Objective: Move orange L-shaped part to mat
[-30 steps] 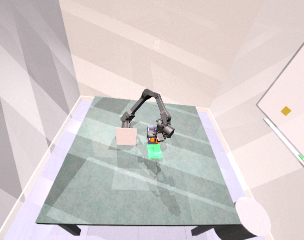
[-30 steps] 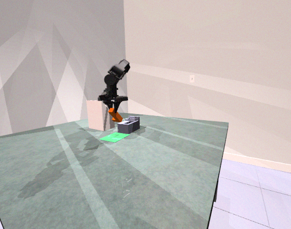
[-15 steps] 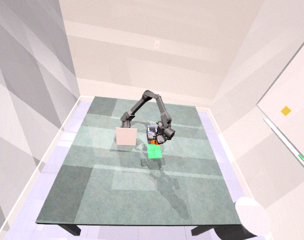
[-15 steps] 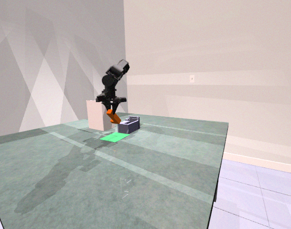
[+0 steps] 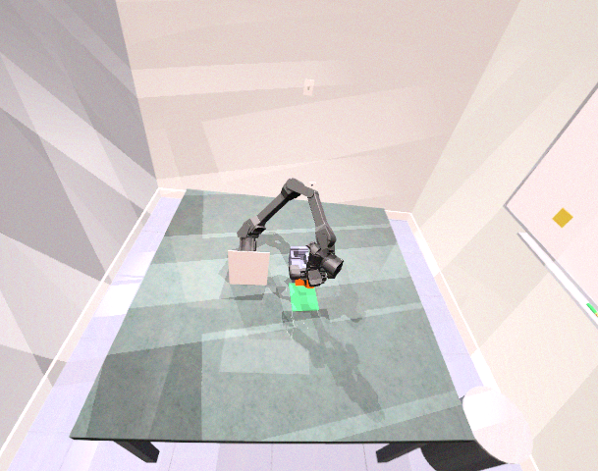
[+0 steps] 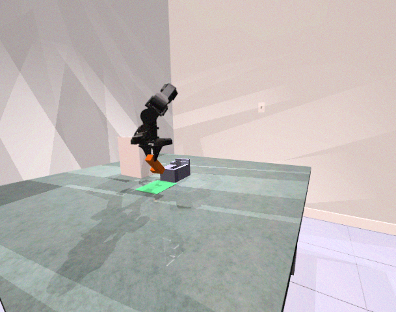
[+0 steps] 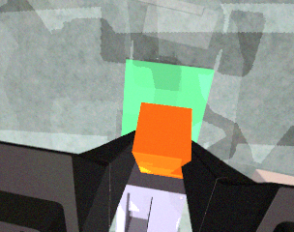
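The orange L-shaped part [image 5: 299, 283] [image 6: 156, 166] [image 7: 163, 123] is in the air, tilted, with its upper end between the fingertips and the rest sloping down toward the tray side in the exterior view. My gripper [image 6: 151, 157] [image 7: 161, 139] is shut on it and points down. The part hangs above the tray-side end of the green mat [image 5: 303, 302] [image 6: 157, 188] [image 7: 200, 87], not touching it. The grey tray [image 6: 169, 175] [image 7: 170, 205] stands right beside the mat. In the top view the wrist hides the fingertips and some of the part and tray.
A pale pink upright block [image 5: 247, 267] [image 6: 129, 157] [image 7: 282, 179] stands on the table beside the tray, near the arm's base. The arm [image 5: 316, 210] arches over from the back of the table.
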You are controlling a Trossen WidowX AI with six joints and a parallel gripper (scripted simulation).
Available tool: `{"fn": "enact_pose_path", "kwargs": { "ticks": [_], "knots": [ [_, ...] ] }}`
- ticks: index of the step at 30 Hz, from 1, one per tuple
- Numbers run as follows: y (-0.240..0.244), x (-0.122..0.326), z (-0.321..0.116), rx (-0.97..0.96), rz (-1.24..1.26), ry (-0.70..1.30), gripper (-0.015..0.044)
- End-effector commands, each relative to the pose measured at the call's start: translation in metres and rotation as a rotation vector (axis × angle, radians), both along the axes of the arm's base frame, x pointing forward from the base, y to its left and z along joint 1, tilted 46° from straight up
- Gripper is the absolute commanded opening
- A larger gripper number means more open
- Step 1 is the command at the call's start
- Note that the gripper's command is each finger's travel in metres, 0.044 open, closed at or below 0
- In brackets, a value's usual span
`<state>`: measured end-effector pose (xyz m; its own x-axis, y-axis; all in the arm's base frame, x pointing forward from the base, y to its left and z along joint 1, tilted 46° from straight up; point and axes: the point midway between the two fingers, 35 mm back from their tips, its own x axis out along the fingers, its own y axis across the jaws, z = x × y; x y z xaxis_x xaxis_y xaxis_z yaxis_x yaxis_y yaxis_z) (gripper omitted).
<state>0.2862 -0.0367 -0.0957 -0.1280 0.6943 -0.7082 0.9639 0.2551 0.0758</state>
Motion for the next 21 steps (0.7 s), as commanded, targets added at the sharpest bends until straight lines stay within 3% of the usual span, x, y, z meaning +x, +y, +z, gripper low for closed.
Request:
{"fn": "enact_pose_path", "kwargs": {
  "ticks": [1,21],
  "knots": [
    [0.007,-0.004,-0.006,0.009,-0.004,0.011,0.0],
    [0.03,-0.008,-0.028,0.01,-0.004,0.011,0.0]
  ]
}}
